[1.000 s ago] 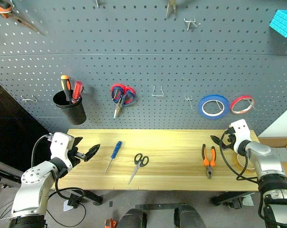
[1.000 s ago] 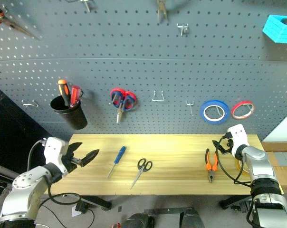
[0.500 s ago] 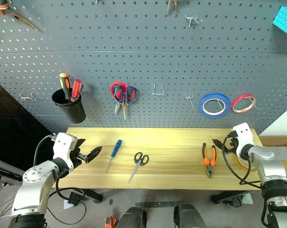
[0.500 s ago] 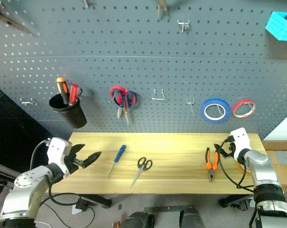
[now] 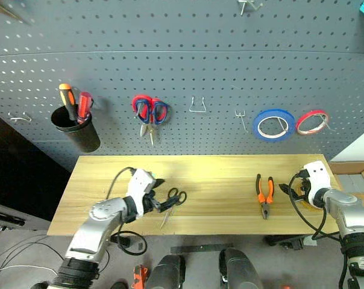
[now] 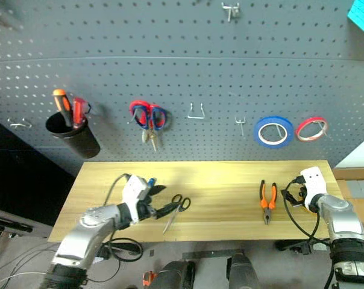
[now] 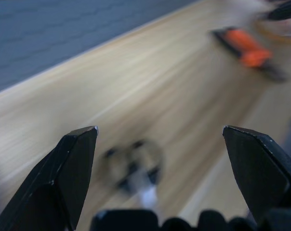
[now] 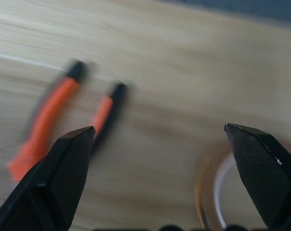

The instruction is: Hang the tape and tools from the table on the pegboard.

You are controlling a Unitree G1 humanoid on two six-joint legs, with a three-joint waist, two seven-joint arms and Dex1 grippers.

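Note:
My left gripper (image 5: 164, 194) is open over the pale wooden table (image 5: 218, 174), its fingertips right beside the handles of the black-handled scissors (image 5: 173, 201). In the left wrist view the scissors' handles (image 7: 133, 161) lie low between the two fingers. A bit of the blue screwdriver (image 6: 150, 181) peeks out behind that hand. The orange-and-black pliers (image 5: 264, 195) lie towards the right. Open too, my right gripper (image 5: 288, 191) hovers by the yellow tape (image 8: 210, 192), which it mostly hides from the head camera. The pegboard (image 5: 200, 60) rises behind the table.
On the pegboard hang a black cup (image 5: 73, 129) with screwdrivers, red-and-blue scissors (image 5: 149, 114), a blue ring (image 5: 273, 125) and a red ring (image 5: 311, 121). Two bare metal hooks (image 5: 198, 105) sit between them. The table's right end is just past my right gripper.
My left arm has swung right, from the table's left end to the scissors. The right gripper has tipped downward over the tape. The head camera has tilted down.

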